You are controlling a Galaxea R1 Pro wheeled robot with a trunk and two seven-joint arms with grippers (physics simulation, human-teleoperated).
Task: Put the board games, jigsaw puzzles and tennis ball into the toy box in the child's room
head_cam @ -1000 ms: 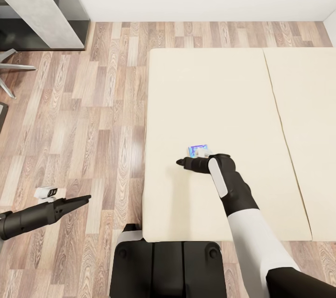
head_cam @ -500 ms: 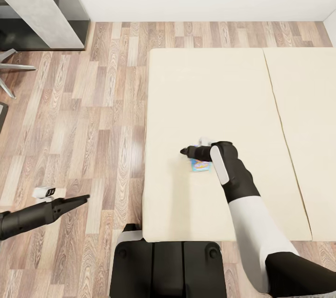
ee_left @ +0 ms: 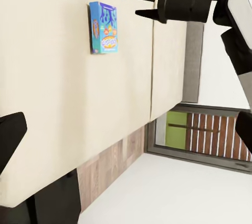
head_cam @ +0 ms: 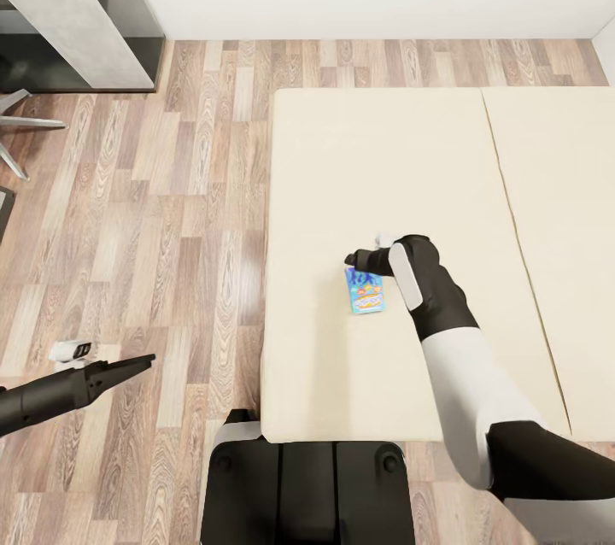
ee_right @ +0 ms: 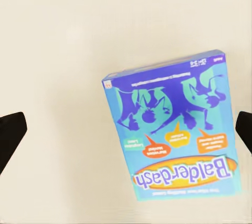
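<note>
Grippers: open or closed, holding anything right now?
Left gripper: cannot be told, over the floor, holding nothing visible.
Right gripper: open, empty, above the blue board game lying on the bed.

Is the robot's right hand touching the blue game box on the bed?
Apart. In the left wrist view the right hand hangs open with bare bed showing between its fingertips and the blue game box.

One Balderdash board game [head_cam: 366,290] on bed [head_cam: 342,152]; two mattress sections; two grippers, left gripper [head_cam: 128,366] and right gripper [head_cam: 352,259], each two-fingered; one desk [head_cam: 68,11]; one chair base [head_cam: 17,131]; one window [ee_left: 210,134]
</note>
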